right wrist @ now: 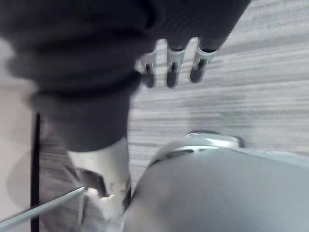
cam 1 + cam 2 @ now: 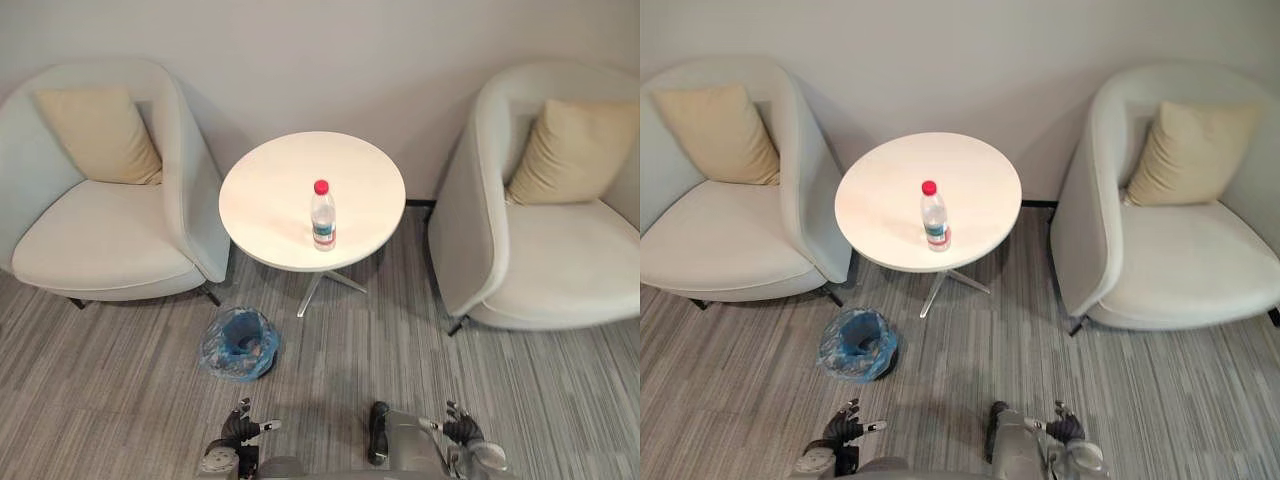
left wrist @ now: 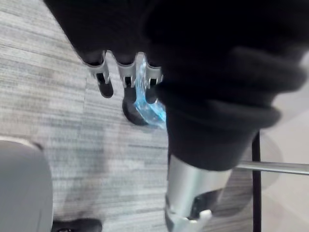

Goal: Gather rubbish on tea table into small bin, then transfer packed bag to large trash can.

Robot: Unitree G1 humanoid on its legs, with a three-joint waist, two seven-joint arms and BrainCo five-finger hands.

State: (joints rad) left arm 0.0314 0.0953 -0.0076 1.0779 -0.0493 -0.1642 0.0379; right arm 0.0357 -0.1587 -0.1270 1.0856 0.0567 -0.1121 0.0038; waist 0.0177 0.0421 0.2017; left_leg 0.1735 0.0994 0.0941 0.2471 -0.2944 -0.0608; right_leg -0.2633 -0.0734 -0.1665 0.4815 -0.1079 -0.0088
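A clear plastic bottle with a red cap stands upright near the front of the round white tea table. A small bin lined with a blue bag sits on the floor to the left of the table's foot; it also shows past my left fingers as the blue bag. My left hand hangs low, well short of the bin, open and holding nothing, its fingers relaxed. Off to the right, my right hand is also low and open, its fingers over bare carpet.
A pale armchair with a beige cushion stands left of the table, close to the bin. A matching armchair stands to the right. A wall runs behind both, and striped grey carpet lies between me and the table.
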